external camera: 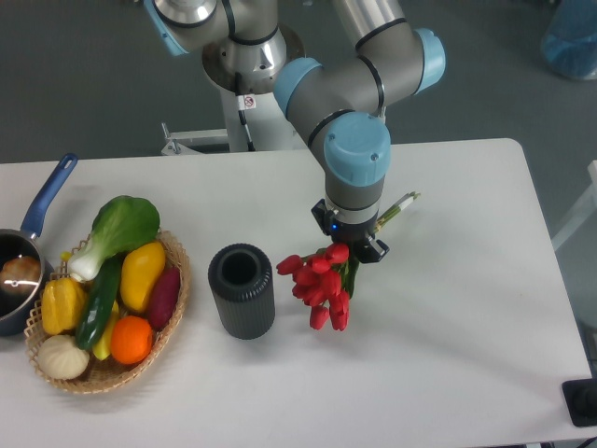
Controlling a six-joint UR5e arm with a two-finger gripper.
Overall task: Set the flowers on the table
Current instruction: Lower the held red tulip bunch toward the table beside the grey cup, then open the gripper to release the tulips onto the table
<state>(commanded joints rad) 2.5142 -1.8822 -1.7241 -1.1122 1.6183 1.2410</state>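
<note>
The flowers [318, 280] are a bunch of red tulips with green leaves, held up over the middle of the white table [466, 336]. Their heads point toward the front left, and the thin green stem ends [401, 205] stick out to the back right of the wrist. My gripper [353, 246] points down over the bunch and is shut on the stems just behind the heads. I cannot tell whether the heads touch the tabletop or hang just above it.
A dark grey ribbed cylindrical vase [242, 290] stands upright just left of the tulips. A wicker basket [95, 381] of colourful vegetables is at the front left. A blue-handled pot [19, 275] sits at the left edge.
</note>
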